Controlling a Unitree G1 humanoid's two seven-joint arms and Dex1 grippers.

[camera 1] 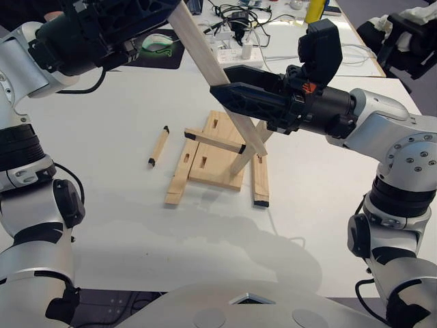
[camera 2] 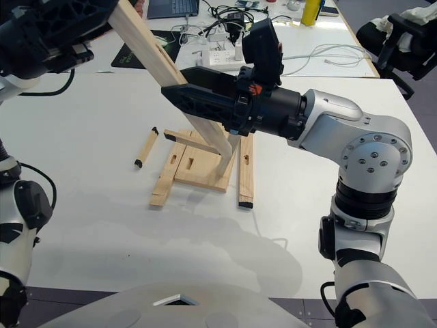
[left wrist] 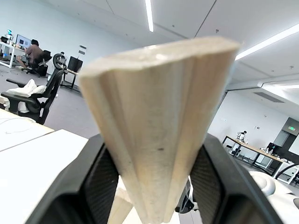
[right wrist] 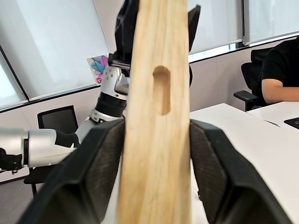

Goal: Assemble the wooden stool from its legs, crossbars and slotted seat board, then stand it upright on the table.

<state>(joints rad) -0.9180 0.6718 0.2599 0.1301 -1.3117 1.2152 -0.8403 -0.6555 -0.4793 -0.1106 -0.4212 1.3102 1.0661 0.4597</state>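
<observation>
1. left gripper [left wrist: 152,182] clamps the upper end of a slanting leg [camera 1: 205,55].
2. one crossbar [camera 1: 159,146] lies loose on the table [camera 1: 102,225].
3. seat board [camera 1: 215,160] lies flat and one leg looks joined already.
4. right gripper [right wrist: 156,154] grips the same leg midway, so most of the assembly remains.
</observation>
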